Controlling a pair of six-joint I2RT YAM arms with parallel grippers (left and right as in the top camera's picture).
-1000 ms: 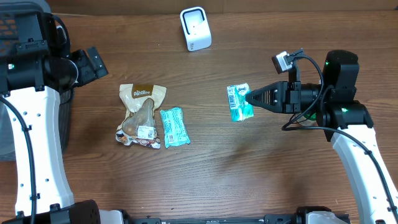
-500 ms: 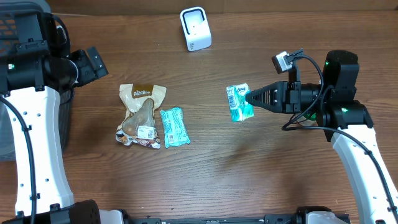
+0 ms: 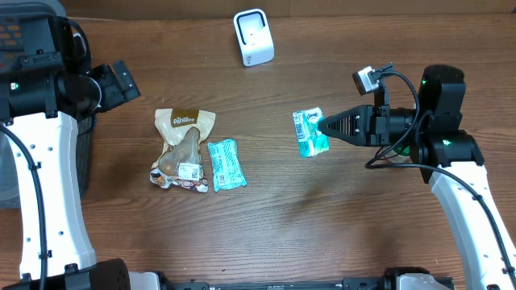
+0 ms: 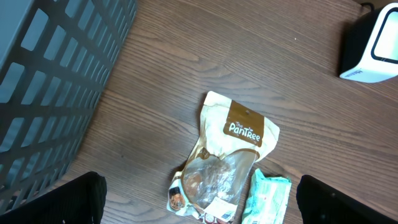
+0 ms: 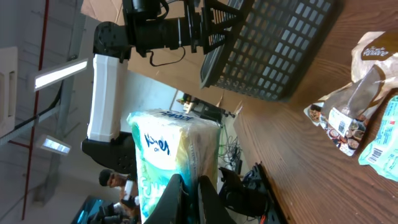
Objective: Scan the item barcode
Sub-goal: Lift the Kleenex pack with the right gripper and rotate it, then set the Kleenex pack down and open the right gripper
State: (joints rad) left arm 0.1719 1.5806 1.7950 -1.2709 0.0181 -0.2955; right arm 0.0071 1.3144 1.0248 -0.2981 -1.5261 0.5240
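Change is hardly found across the last second: the tissue pack [image 3: 310, 133] is held in the same spot right of centre in the overhead view, and both arms are kept where they were. The right gripper [image 3: 322, 126] is clamped shut on the pack's right edge, so the pack is lifted clear of the desk [image 3: 322, 225]; in the right wrist view its printed face is seen just above the closed fingertips [image 5: 176, 186]. A barcode can be made out on the pack's left side in the overhead view.

The white scanner [image 3: 253, 37] is stood at the upper middle of the frame, well apart from the pack, up and to the left of it. The pause is therefore judged as a hold before the carry: the pack is not yet presented to the scanner, and the scan is still to be done.

The left gripper [image 3: 122, 80] is held with its jaws wide apart at the upper left, near the dark basket [image 3: 24, 32], with nothing in it. A snack bag [image 3: 184, 145] and a teal packet [image 3: 226, 163] are left lying side by side on the desk, untouched.
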